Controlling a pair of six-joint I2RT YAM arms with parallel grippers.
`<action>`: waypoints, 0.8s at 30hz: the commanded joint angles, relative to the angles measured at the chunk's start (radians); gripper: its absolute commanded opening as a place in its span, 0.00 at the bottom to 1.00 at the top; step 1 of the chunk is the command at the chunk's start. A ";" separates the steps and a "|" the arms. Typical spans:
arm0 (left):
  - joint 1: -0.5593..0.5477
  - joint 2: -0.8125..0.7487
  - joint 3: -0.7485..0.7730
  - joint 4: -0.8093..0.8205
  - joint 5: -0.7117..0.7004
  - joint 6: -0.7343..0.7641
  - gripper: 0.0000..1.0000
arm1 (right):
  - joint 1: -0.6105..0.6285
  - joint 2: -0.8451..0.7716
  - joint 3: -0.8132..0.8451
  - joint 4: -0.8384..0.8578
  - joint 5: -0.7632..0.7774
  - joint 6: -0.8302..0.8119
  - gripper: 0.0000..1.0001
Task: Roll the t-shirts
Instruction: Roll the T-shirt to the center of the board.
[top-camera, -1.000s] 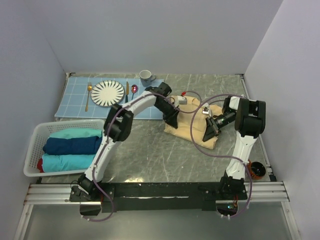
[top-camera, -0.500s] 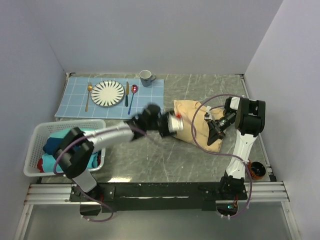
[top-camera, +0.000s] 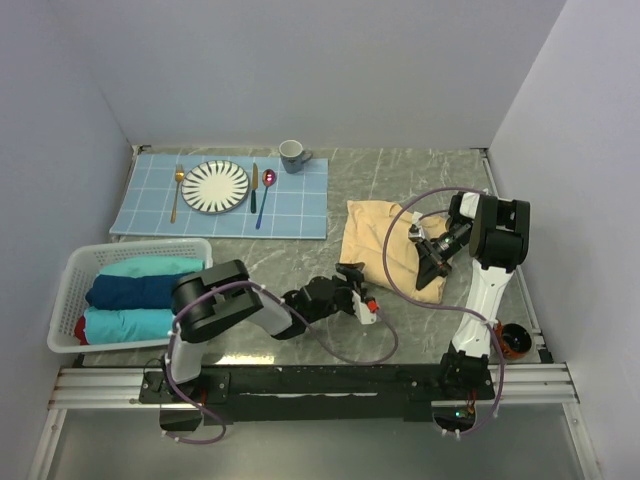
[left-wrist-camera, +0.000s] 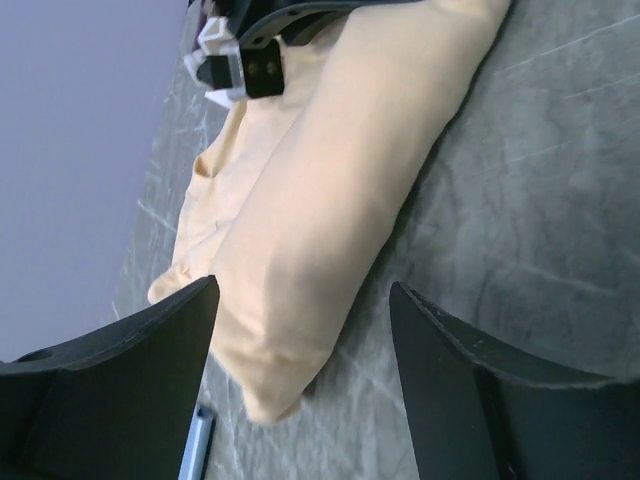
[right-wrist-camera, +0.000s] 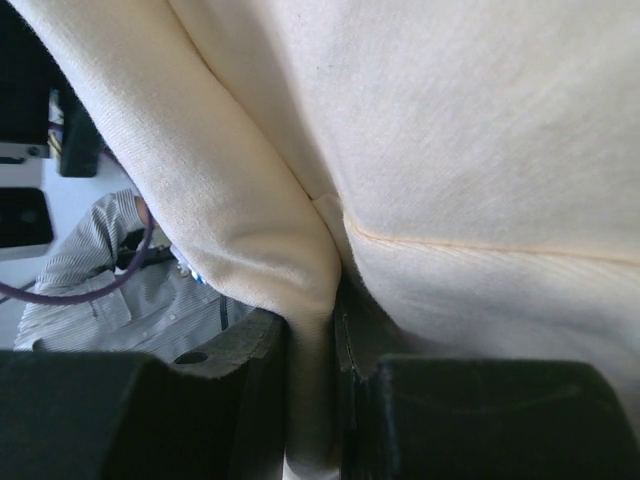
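Observation:
A pale yellow-tan t-shirt (top-camera: 380, 240) lies partly rolled on the grey table, right of centre. My right gripper (top-camera: 432, 262) is at its right end, shut on a fold of the cloth (right-wrist-camera: 312, 330) pinched between both fingers. My left gripper (top-camera: 353, 283) hangs low over the table just in front of the shirt, open and holding nothing. In the left wrist view the roll (left-wrist-camera: 330, 200) lies beyond the spread fingers (left-wrist-camera: 470, 390), apart from them. Teal (top-camera: 150, 267) and navy (top-camera: 140, 290) t-shirts lie rolled in the basket.
The white basket (top-camera: 70, 280) stands at the near left. A light blue placemat (top-camera: 300, 205) at the back holds a plate (top-camera: 215, 186), cutlery and a mug (top-camera: 292, 155). A small dark and orange object (top-camera: 514, 340) sits by the right arm's base.
My left gripper let go of the yellow t-shirt, opened and pulled back towards the near edge. The right gripper kept its grip and hardly moved.

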 joint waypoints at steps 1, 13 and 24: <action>-0.008 0.059 0.046 0.151 -0.014 0.085 0.75 | -0.008 0.059 0.001 0.190 0.186 0.071 0.09; -0.012 0.184 0.149 0.061 0.011 0.161 0.75 | -0.010 0.090 0.032 0.147 0.167 0.041 0.09; -0.018 0.344 0.298 -0.050 -0.105 0.250 0.70 | -0.010 0.122 0.059 0.104 0.158 0.015 0.09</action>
